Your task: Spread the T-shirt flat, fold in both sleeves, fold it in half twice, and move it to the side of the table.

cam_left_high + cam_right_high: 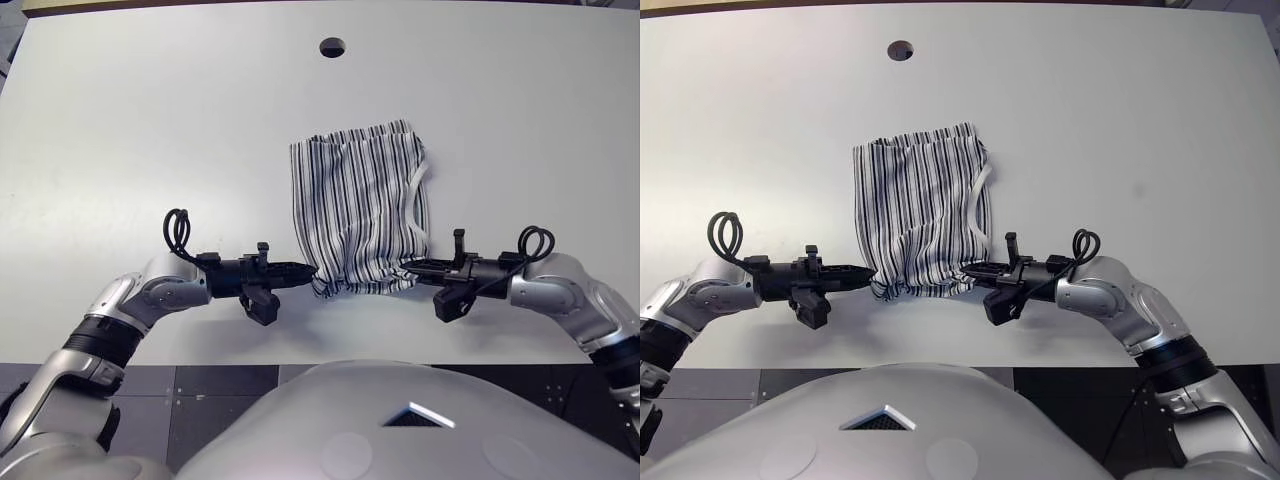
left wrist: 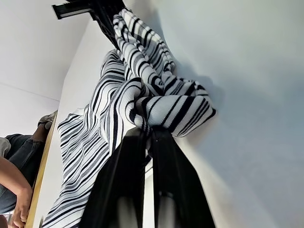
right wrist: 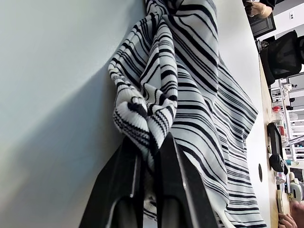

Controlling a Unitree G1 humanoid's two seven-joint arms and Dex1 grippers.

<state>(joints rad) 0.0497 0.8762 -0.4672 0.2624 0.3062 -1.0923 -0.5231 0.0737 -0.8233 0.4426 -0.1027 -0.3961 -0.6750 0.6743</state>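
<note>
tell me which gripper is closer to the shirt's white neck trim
Right. The right gripper pinches the T-shirt close beside the white neck trim; the left gripper holds the opposite near corner.

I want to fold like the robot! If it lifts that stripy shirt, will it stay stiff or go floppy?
Probably floppy: the shirt crumples where the left gripper and right gripper pinch it. Likely light, being thin cloth.

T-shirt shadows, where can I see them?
Left wrist view: the bunched T-shirt throws a soft grey shadow on the table beside it. Right wrist view: the same kind of shadow, darkest next to the pinched fold. Left eye view: uneven light, with glare on the table's left side.
</note>
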